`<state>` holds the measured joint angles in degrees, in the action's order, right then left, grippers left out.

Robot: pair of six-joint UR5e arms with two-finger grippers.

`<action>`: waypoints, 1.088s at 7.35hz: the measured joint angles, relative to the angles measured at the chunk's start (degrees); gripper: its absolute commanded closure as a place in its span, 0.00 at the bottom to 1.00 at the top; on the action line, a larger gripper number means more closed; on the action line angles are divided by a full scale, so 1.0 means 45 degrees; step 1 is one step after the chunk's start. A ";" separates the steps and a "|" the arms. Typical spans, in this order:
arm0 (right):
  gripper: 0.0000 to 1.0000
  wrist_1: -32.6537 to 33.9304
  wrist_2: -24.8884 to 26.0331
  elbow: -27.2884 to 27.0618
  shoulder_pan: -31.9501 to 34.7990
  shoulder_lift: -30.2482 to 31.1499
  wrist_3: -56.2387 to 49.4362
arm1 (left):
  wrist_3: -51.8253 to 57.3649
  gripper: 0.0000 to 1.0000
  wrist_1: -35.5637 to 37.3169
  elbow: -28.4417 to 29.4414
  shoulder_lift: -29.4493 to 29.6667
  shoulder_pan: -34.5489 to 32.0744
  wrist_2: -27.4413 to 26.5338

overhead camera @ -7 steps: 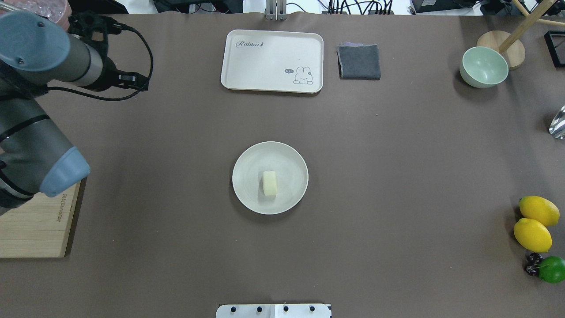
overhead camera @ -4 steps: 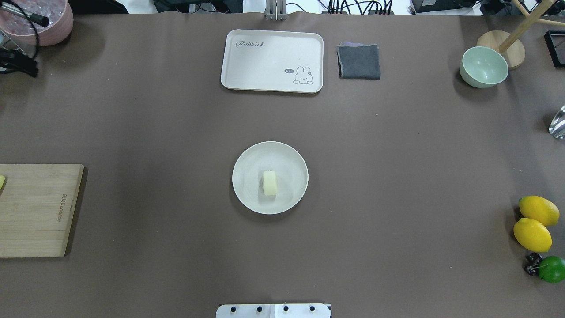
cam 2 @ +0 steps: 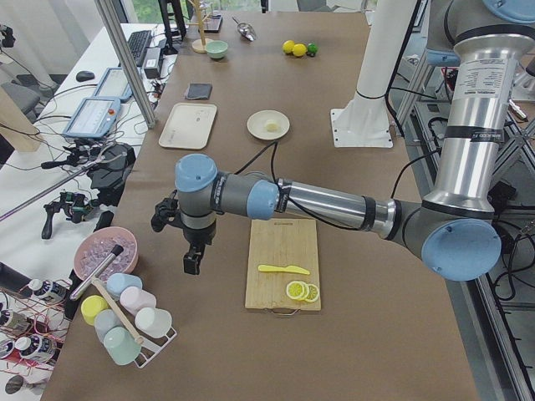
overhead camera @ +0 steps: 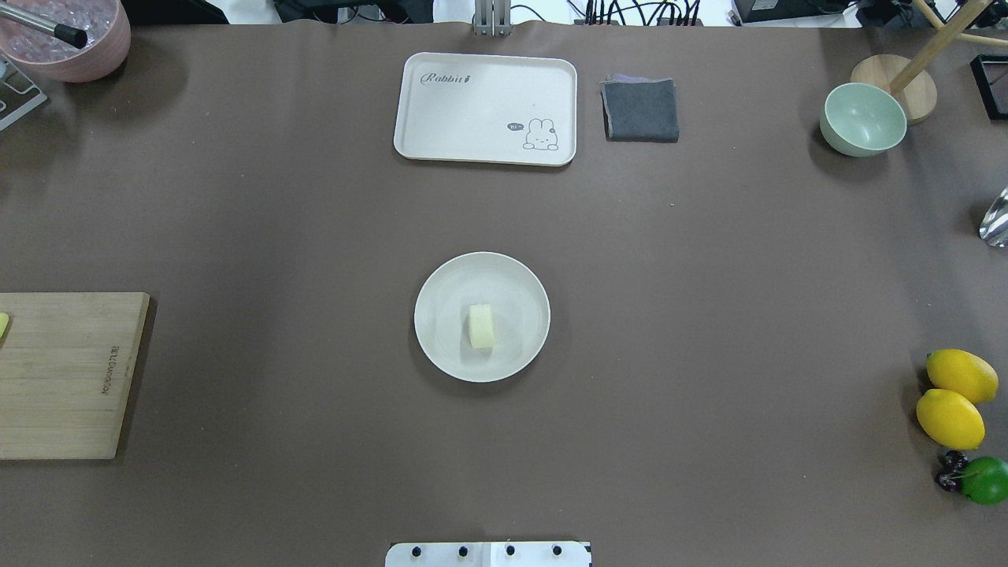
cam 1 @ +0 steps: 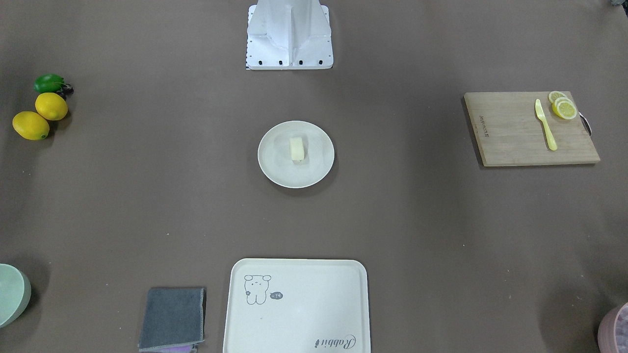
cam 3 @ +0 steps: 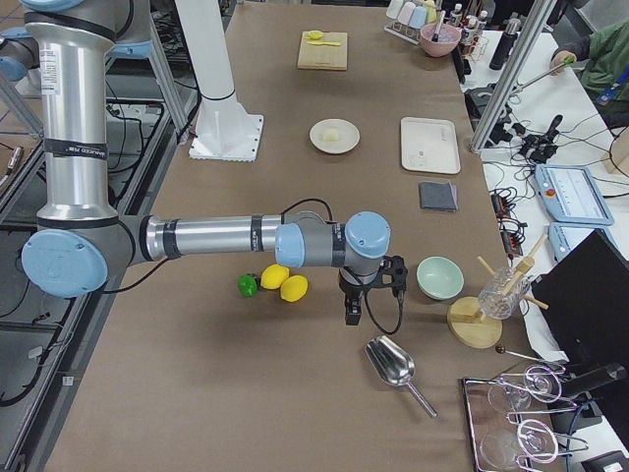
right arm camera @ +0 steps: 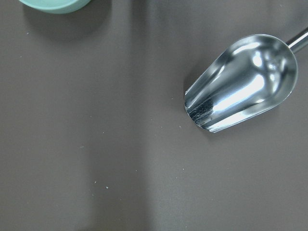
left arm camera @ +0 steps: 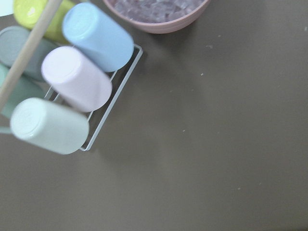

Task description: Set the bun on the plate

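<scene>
The pale bun (overhead camera: 481, 326) lies on its side in the middle of the round cream plate (overhead camera: 516, 299) at the table's centre; it also shows in the front view as the bun (cam 1: 297, 148) on the plate (cam 1: 279, 166). Neither gripper is near it. In the left side view my left gripper (cam 2: 192, 259) hangs over the table's end beside the cup rack. In the right side view my right gripper (cam 3: 352, 313) hangs near the metal scoop. Whether either is open or shut I cannot tell.
A rabbit tray (overhead camera: 486, 109) and grey cloth (overhead camera: 640, 110) lie at the far edge. A green bowl (overhead camera: 863, 119), two lemons (overhead camera: 950, 417) and a lime (overhead camera: 984, 479) sit right. A cutting board (cam 1: 530, 128) holds a knife and lemon slices. Cup rack (left arm camera: 72, 91), scoop (right arm camera: 240, 82).
My left arm has swung out of the overhead view past its left edge, uncovering the cutting board and pink bowl. The bun and plate have not moved.
</scene>
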<state>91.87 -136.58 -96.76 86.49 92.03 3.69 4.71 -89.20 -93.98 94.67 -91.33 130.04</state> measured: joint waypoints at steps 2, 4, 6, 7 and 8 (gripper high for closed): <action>0.00 -0.0025 -0.0006 -0.0002 0.0030 -0.0006 0.0047 | 0.0545 0.02 0.0050 0.0165 -0.0663 -0.0424 0.0549; 0.00 -0.0030 -0.0030 -0.0030 0.0037 -0.0002 0.0089 | 0.0610 0.02 0.0022 0.0235 -0.0884 -0.0476 0.0625; 0.00 -0.0065 -0.0039 -0.0037 0.0038 -0.0013 0.0097 | 0.0613 0.02 0.0017 0.0283 -0.0929 -0.0484 0.0621; 0.00 -0.0087 -0.0040 -0.0031 0.0038 -0.0018 0.0098 | 0.0614 0.02 0.0012 0.0291 -0.0935 -0.0484 0.0617; 0.00 -0.0089 -0.0040 -0.0025 0.0038 -0.0040 0.0098 | 0.0613 0.02 0.0005 0.0303 -0.0940 -0.0485 0.0616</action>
<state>91.47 -136.76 -96.87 86.66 91.85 4.13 7.47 -89.18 -92.62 90.44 -93.51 132.81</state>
